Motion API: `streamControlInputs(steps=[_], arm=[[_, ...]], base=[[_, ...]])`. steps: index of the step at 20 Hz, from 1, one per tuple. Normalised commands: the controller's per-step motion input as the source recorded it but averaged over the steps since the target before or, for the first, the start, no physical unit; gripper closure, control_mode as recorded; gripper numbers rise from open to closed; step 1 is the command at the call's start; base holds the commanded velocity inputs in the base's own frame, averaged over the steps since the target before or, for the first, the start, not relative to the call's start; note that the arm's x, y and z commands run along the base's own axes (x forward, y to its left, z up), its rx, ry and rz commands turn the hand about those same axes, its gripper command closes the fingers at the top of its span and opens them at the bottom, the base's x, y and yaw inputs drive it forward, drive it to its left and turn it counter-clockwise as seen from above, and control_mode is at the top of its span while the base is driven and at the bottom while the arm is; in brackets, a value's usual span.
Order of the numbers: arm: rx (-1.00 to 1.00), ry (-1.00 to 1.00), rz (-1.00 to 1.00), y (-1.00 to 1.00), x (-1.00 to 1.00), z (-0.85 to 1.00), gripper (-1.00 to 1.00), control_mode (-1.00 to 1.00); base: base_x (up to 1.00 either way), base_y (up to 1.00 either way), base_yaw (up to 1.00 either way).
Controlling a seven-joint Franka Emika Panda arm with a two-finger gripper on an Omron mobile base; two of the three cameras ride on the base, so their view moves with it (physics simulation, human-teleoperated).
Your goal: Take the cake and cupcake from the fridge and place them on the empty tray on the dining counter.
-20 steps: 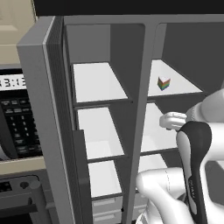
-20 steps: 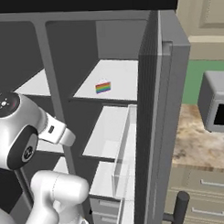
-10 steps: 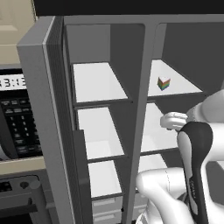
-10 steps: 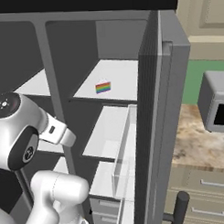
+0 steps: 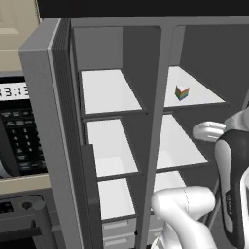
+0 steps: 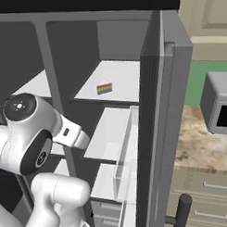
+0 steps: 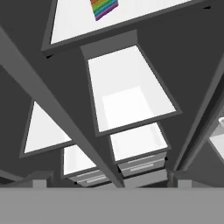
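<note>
Fridge [image 5: 58,121] doors stand open; the cake [image 5: 182,92] sits on the top right shelf [image 6: 121,82]. White arm [image 6: 28,137] is bent low before the shelves, wrist aimed inward. Tool apparently spread wide, holding nothing, though its tips are barely visible.

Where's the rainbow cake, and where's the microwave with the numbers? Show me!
cake [image 5: 182,92], left base view, on its striped side face.
cake [image 6: 104,88], right base view, on its rainbow layers.
microwave [image 5: 17,141], left base view, on its black keypad.
</note>
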Motion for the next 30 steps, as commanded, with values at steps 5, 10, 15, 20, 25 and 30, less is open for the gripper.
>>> streamControlInputs(steps=[5,10,15,20,25,30], arm=[[-0.15,0.01,0.06,0.00,0.11,0.22,-1.00,-1.00],[-0.23,-0.02,0.07,-0.04,0.24,0.01,-1.00,-1.00],[-0.05,-0.03,0.08,-0.11,0.28,0.00,-1.00,-1.00],[0.02,-0.08,0.05,-0.31,0.35,0.02,-1.00,-1.00],[0.02,-0.01,0.02,-0.03,0.63,0.10,-1.00,-1.00],[0.00,0.00,0.00,-0.06,0.70,0.06,-1.00,-1.00]], base=[[0.00,0.00,0.00],[0.00,0.00,0.00],[0.00,0.00,0.00],[0.00,0.00,0.00],[0.00,0.00,0.00],[0.00,0.00,0.00]])
